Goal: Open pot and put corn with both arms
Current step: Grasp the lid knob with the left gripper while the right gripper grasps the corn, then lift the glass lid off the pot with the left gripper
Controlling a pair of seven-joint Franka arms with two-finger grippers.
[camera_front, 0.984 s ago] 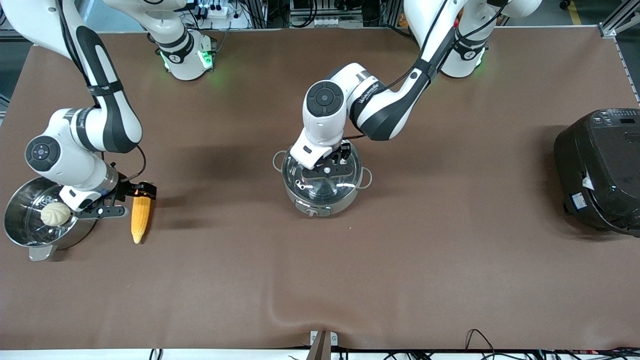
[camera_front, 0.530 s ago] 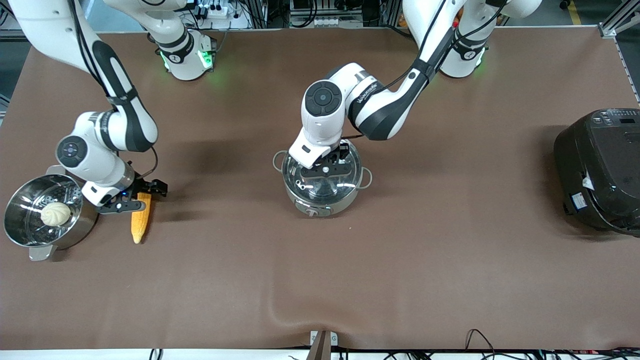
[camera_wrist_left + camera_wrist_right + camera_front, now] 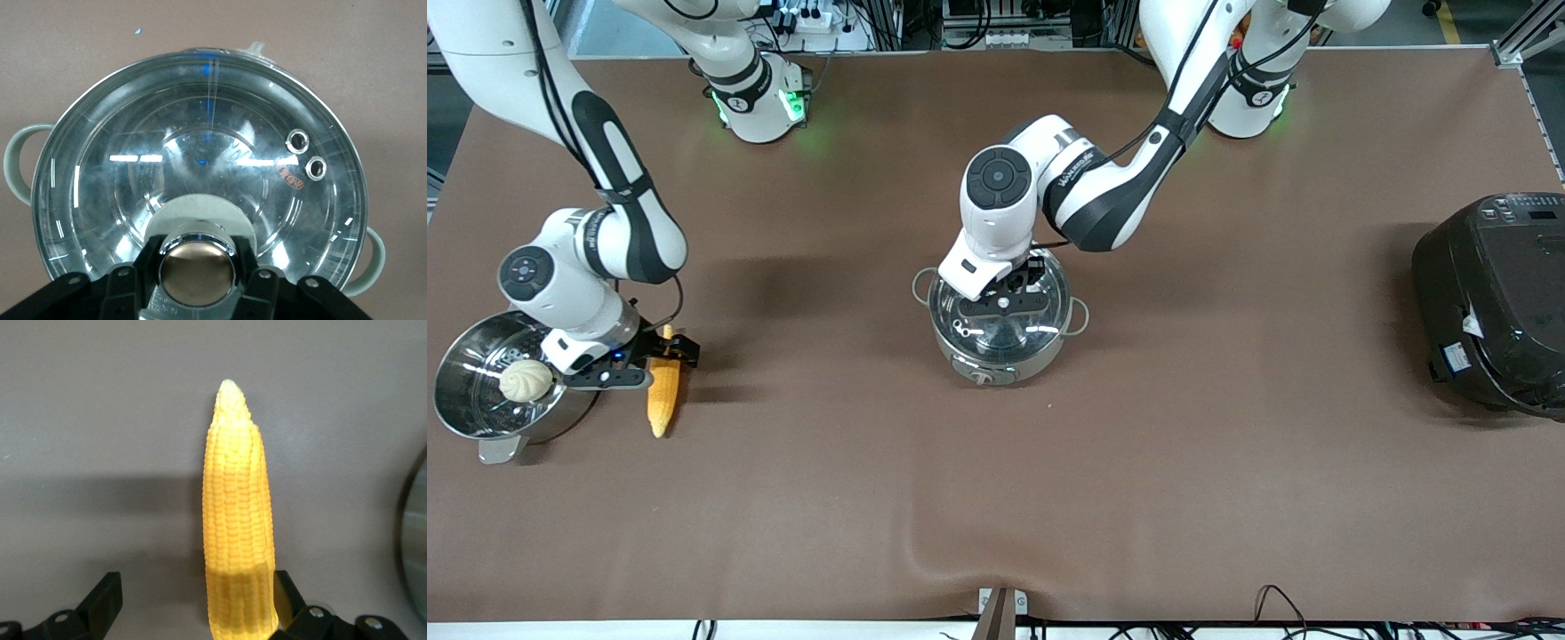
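Note:
The grey-silver pot (image 3: pixel 996 364) stands mid-table with its glass lid (image 3: pixel 1040 307) on it. My left gripper (image 3: pixel 1003 302) is shut on the lid's round metal knob (image 3: pixel 197 267), one finger against each side, and the lid (image 3: pixel 200 160) rests on the pot. The yellow corn (image 3: pixel 662 400) lies on the mat beside the steamer pot, at the right arm's end. My right gripper (image 3: pixel 660 360) is low over its thick end and open. In the right wrist view the corn (image 3: pixel 238 520) lies against one finger (image 3: pixel 283 593), with a wide gap to the other finger.
A steel steamer pot (image 3: pixel 480 427) holding a white bun (image 3: pixel 525 380) stands right beside the corn and my right gripper. A large black rice cooker (image 3: pixel 1494 302) sits at the left arm's end of the table.
My right gripper came down, now straddling the corn's thick end. The corn shifted a little toward the steamer pot. My left gripper stayed on the lid knob.

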